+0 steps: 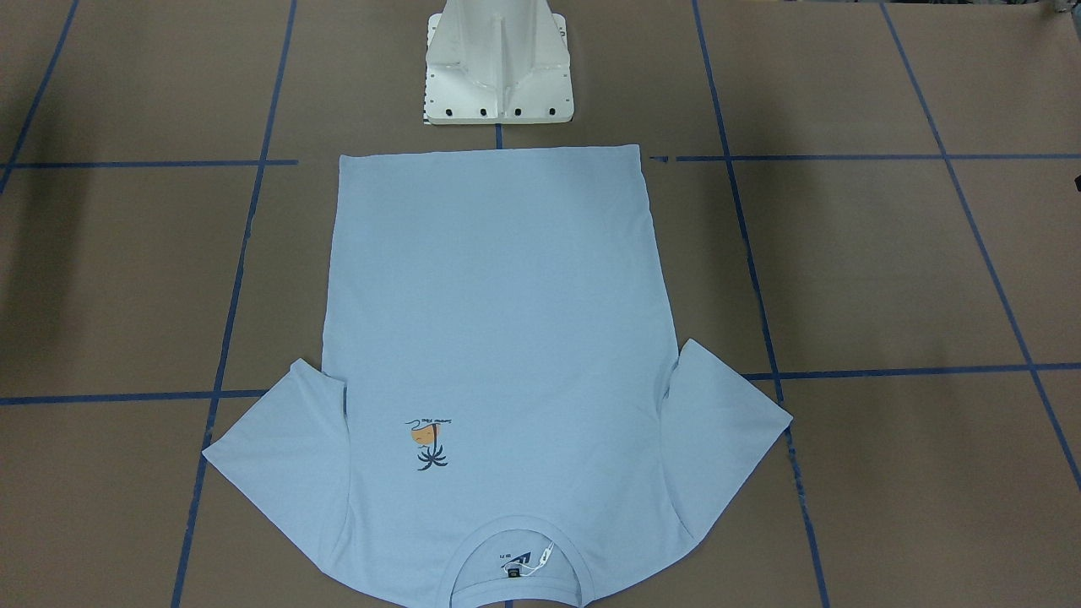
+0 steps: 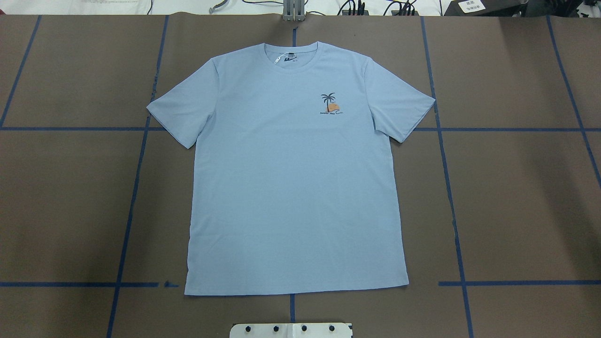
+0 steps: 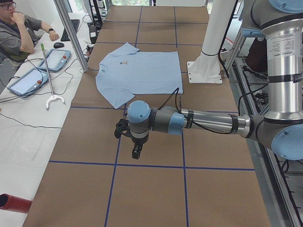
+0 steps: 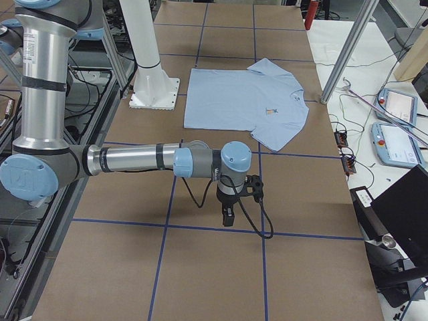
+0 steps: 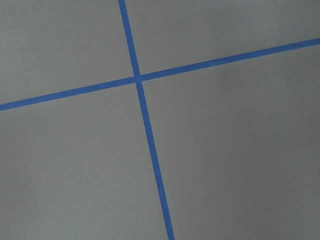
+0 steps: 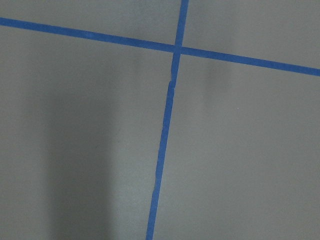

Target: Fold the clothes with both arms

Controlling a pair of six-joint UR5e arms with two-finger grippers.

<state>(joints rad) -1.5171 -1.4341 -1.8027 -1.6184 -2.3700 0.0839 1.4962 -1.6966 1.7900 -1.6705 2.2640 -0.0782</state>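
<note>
The light blue T-shirt [image 2: 291, 178] lies flat and spread out, print side up, in the middle of the table, collar at the far edge and hem toward the robot's base. It also shows in the front-facing view [image 1: 498, 355] and in both side views [image 3: 142, 71] [image 4: 241, 100]. The palm-tree print [image 2: 330, 104] is on the chest. My left gripper [image 3: 136, 150] hangs over bare table well to the shirt's left. My right gripper [image 4: 227, 215] hangs over bare table well to its right. Both show only in the side views, so I cannot tell if they are open.
The white pedestal base [image 1: 498, 63] stands just behind the hem. Blue tape lines [image 2: 136, 188] grid the brown table. A person [image 3: 19, 33] sits at a side desk with tablets [image 3: 26, 80]. Both wrist views show only table and tape.
</note>
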